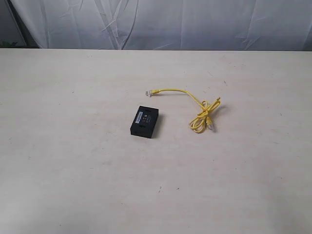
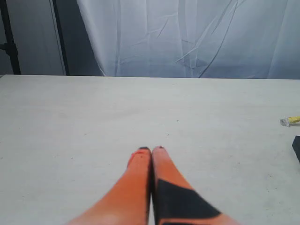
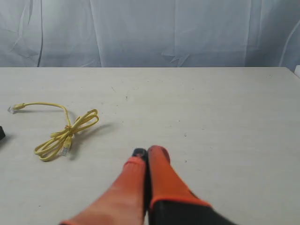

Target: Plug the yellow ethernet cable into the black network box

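Both grippers are pressed shut on nothing: the left gripper (image 2: pixel 151 150) hangs over bare table (image 2: pixel 70 140) with its orange fingers (image 2: pixel 136 183) together, and the right gripper (image 3: pixel 144 151) does the same, well short of the cable. Neither arm shows in the exterior view. The yellow cable (image 1: pixel 203 116) lies to the right of the black box (image 1: pixel 146 121), apart from it. Its looped bundle is the part furthest from the box, and one clear plug (image 1: pixel 150 92) is stretched out free just beyond the box's far side. The second plug (image 1: pixel 211 126) sits tucked at the bundle. Nothing is plugged in, so I judge the step in hand to be the first pickup. I would open the right fingers and come down on the free end just behind the clear plug, gripping the yellow jacket so the plug tip sticks out. I would use the left gripper to pin the box, since it looks light enough to slide under a push. Which face of the box carries the socket I cannot make out from here. It may be the dark near side, so I would check through a wrist view before lining up.
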Action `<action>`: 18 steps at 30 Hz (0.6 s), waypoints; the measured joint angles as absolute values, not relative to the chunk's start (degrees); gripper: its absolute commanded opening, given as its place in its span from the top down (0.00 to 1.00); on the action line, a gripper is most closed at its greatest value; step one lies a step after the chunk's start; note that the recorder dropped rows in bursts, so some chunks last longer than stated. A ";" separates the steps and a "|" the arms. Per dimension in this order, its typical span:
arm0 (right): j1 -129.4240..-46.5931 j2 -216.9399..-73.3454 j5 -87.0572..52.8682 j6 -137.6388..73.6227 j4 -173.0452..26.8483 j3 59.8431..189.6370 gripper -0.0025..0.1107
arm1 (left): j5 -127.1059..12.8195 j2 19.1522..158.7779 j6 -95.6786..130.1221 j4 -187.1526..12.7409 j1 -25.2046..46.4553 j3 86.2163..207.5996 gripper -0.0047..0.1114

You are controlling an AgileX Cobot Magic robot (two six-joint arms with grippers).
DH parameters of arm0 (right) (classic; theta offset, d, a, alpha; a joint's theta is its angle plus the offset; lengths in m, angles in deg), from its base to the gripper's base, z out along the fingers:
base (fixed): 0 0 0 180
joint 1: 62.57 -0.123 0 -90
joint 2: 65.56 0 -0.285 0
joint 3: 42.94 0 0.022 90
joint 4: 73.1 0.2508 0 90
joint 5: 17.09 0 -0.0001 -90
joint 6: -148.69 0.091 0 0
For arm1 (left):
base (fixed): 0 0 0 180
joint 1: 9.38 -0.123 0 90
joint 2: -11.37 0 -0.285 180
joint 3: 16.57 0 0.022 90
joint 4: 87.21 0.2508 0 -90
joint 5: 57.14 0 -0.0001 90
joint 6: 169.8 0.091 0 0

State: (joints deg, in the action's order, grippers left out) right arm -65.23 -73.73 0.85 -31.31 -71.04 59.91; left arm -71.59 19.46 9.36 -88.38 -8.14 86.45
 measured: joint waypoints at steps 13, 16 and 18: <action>-65.23 -73.73 -1.92 -31.31 -74.44 59.91 0.98 | -71.29 19.46 9.36 -84.32 -8.14 86.45 0.96; -65.23 -73.73 -2.30 -31.31 -74.46 59.91 0.98 | -70.61 19.46 9.36 -83.81 -8.14 86.45 0.96; -65.23 -73.73 -2.47 -31.31 -74.59 59.91 0.98 | -70.51 19.46 9.36 -83.69 -8.14 86.45 0.96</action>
State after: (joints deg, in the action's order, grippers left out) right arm -65.23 -73.73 -2.47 -31.31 -74.59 59.91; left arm -70.51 19.46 9.36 -83.69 -8.14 86.45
